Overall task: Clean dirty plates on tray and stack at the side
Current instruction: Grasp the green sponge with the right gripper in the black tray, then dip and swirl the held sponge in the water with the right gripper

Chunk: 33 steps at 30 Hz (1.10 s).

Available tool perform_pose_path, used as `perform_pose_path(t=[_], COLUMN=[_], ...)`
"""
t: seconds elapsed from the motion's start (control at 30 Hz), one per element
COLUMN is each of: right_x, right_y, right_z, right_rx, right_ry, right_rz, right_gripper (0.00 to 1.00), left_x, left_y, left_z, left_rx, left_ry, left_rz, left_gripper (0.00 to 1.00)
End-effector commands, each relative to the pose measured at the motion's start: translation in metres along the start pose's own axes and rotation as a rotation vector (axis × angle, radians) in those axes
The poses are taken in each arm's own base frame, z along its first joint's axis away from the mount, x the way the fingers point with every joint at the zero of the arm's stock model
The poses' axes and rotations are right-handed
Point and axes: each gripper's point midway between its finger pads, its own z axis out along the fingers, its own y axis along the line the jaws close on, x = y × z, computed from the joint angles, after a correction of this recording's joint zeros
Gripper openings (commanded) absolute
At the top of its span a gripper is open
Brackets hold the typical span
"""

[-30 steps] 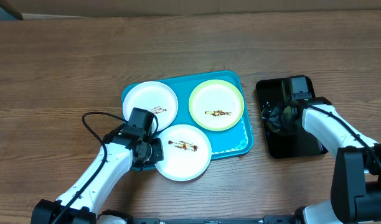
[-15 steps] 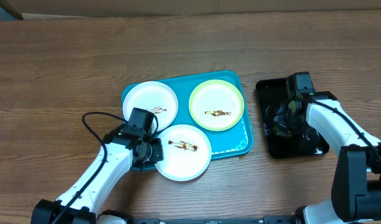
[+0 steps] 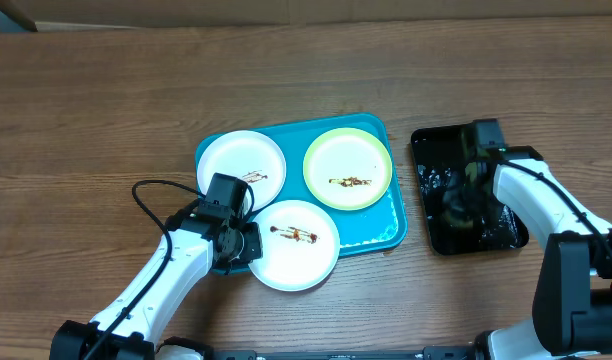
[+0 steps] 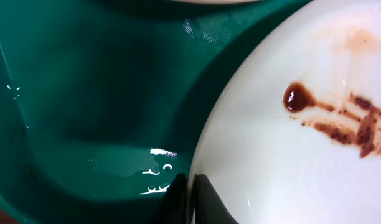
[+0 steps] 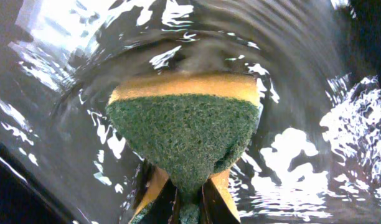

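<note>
Three plates lie on the turquoise tray (image 3: 391,238): a white plate (image 3: 241,160) at the back left, a green-rimmed plate (image 3: 348,168) at the back right, and a white plate (image 3: 296,250) that overhangs the front edge. All three carry brown sauce smears. My left gripper (image 3: 249,243) is shut on the left rim of the front plate; in the left wrist view its fingers (image 4: 192,199) pinch that rim (image 4: 203,155) over the tray (image 4: 84,93). My right gripper (image 5: 190,208) is shut on a green and yellow sponge (image 5: 184,130), which is down in rippling water.
A narrow black tray (image 3: 431,150) holding water stands right of the turquoise tray, with my right arm (image 3: 526,195) over it. The left arm's black cable (image 3: 146,200) loops above the wooden table (image 3: 106,100). A cardboard edge runs along the table's back.
My right gripper has shifted a little over the black tray with the sponge, and the water there now ripples. The left arm and the plates have not moved.
</note>
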Motion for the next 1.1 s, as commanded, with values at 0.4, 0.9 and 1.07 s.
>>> perform_pose_path(t=[0.4, 0.9, 1.07], right_x=[-0.018, -0.018, -0.018], right_y=[0.052, 0.046, 0.044], right_z=[-0.05, -0.078, -0.078], right_rx=[-0.29, -0.287, -0.279], right_ry=[-0.097, -0.161, -0.164], right_rz=[-0.108, -0.113, -0.112], right_gripper=[0.04, 0.04, 0.04], left_x=[-0.009, -0.009, -0.009], left_y=[-0.002, -0.002, -0.002], left_z=[-0.002, -0.002, -0.002], left_rx=[-0.003, -0.003, -0.003], left_ry=[-0.028, -0.028, -0.028], left_rz=[0.01, 0.009, 0.009], left_gripper=[0.04, 0.04, 0.04])
